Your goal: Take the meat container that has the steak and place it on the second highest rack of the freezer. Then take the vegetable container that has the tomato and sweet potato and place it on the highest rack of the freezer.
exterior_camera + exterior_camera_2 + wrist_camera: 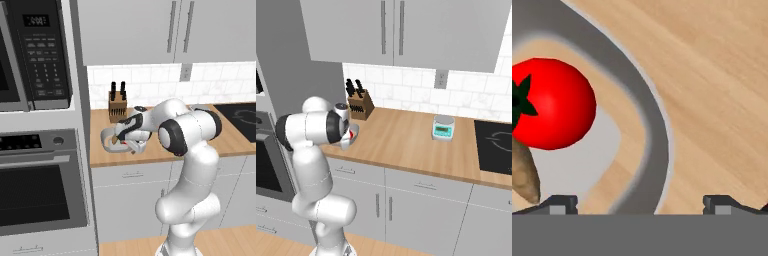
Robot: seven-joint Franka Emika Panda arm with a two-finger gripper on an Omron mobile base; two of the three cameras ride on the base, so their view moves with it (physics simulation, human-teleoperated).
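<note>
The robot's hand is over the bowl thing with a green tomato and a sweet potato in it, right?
Almost. The tomato is red, not green; only its little stem is green, as the hand view shows. The rest holds: the gripper is over the rim of the container, and the sweet potato lies beside the tomato.

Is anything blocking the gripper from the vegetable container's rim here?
Nothing visible does. In the hand view the gripper has its fingertips on either side of the vegetable container rim, with the tomato and sweet potato inside, clear of the fingers. The knife block stands behind, apart. The freezer is out of frame.
</note>
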